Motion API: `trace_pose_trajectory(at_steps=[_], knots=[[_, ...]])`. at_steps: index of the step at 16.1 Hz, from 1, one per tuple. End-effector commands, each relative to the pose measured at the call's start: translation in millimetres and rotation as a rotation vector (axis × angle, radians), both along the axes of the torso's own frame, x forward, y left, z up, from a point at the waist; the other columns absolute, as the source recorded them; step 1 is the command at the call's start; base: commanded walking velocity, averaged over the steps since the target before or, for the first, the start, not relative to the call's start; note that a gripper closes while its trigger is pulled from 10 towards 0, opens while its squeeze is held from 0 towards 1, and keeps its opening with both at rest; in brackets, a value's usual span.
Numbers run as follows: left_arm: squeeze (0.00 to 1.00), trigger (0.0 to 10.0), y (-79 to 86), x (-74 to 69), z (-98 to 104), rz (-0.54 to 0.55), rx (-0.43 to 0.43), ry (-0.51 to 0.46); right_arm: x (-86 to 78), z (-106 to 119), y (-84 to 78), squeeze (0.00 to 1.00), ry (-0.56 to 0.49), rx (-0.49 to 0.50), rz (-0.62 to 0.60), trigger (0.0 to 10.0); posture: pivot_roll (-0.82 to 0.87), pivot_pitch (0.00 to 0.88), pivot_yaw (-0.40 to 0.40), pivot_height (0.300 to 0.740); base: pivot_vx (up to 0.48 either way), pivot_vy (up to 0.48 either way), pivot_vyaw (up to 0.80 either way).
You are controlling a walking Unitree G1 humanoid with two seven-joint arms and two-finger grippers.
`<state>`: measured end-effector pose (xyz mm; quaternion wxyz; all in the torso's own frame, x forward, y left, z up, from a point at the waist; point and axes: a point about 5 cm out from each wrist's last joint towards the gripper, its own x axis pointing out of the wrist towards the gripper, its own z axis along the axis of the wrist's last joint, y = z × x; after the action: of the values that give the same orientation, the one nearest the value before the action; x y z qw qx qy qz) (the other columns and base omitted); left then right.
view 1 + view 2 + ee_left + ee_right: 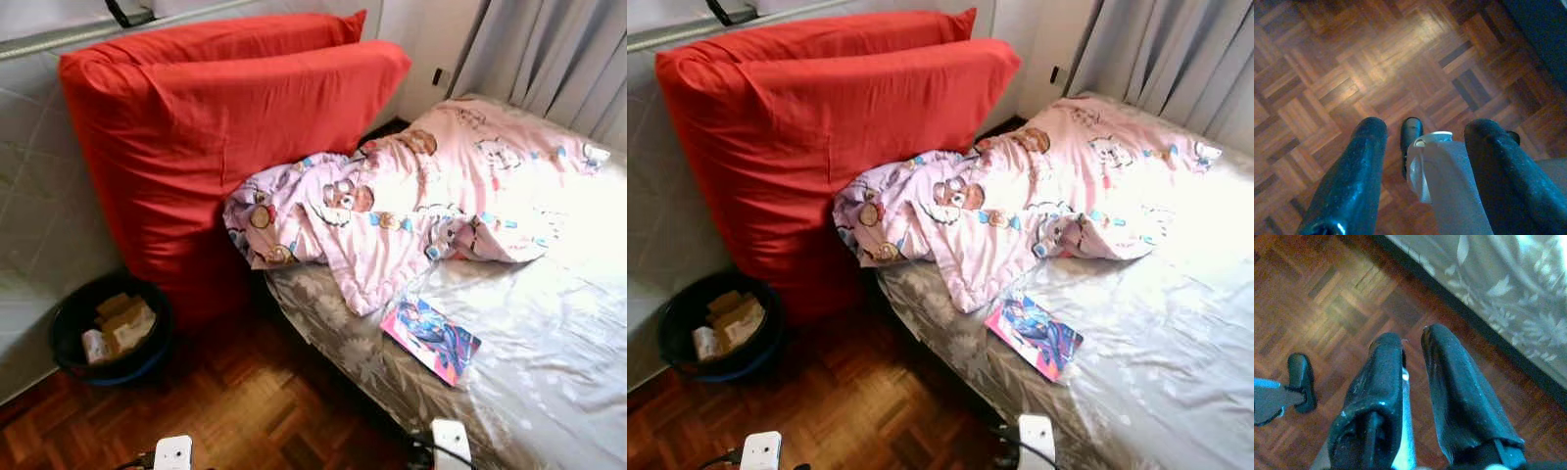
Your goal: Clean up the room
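A: Bed state?
B: Bed [549,372] carries a grey floral sheet, sunlit on the far side. A pink cartoon-print duvet [411,211] lies crumpled across the head end, one corner hanging over the near edge. A magazine [431,338] with a pink and blue cover lies flat on the sheet just below the duvet, close to the bed's edge.

A: Beside the bed?
B: One large red folded mattress stands upright against the wall, touching the duvet. A dark round bin [108,328] sits on the parquet floor [255,401] at its foot, with cardboard scraps inside.

A: Grippers?
B: Left gripper [1422,147] hangs over bare parquet, fingers spread apart, nothing between them. Right gripper [1413,362] hangs above the floor next to the bed's side, fingers nearly together, narrow gap, holding nothing.
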<state>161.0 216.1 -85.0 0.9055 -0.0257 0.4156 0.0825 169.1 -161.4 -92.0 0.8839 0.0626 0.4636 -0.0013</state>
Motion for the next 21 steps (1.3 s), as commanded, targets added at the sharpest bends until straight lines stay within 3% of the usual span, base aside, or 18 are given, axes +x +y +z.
trace_pose_trajectory(at_steps=[1, 7, 11, 13, 15, 21], knots=[[0.00, 10.0, -9.4, 4.9, 0.9, -0.008, -0.050, -0.026, 21.0, 21.5, -70.3, 0.00, -0.105, 0.003, -0.171, 10.0, 0.03, 0.063, -0.096, 0.740, 0.000, 0.000, 0.00], [0.00, 10.0, -8.8, -3.6, -1.9, -0.021, -0.030, -0.015, 15.2, 19.0, -71.6, 0.00, -0.086, -0.006, -0.152, 10.0, 0.02, 0.072, -0.081, 0.740, 0.000, 0.000, 0.00], [0.00, 10.0, -6.2, 1.5, 1.4, -0.030, -0.021, -0.038, 12.4, 16.8, -69.3, 0.00, -0.078, -0.003, -0.177, 10.0, -0.01, 0.043, -0.052, 0.740, 0.000, 0.000, 0.00], [0.00, 10.0, -11.2, 12.5, 5.9, -0.105, -0.012, -0.063, 11.4, 16.1, -68.4, 0.00, -0.080, -0.006, -0.192, 10.0, -0.02, 0.042, -0.045, 0.740, 0.000, 0.000, 0.00], [0.00, 10.0, -11.4, 17.4, 8.3, -0.107, -0.005, -0.077, 11.3, 16.0, -68.2, 0.00, -0.080, -0.005, -0.190, 10.0, -0.02, 0.046, -0.044, 0.740, 0.000, 0.000, 0.00], [0.00, 10.0, -4.0, 11.6, 7.1, -0.095, 0.007, -0.065, 12.5, 16.5, -67.9, 0.00, -0.077, -0.017, -0.173, 10.0, -0.01, 0.073, -0.052, 0.740, 0.000, 0.000, 0.00]])
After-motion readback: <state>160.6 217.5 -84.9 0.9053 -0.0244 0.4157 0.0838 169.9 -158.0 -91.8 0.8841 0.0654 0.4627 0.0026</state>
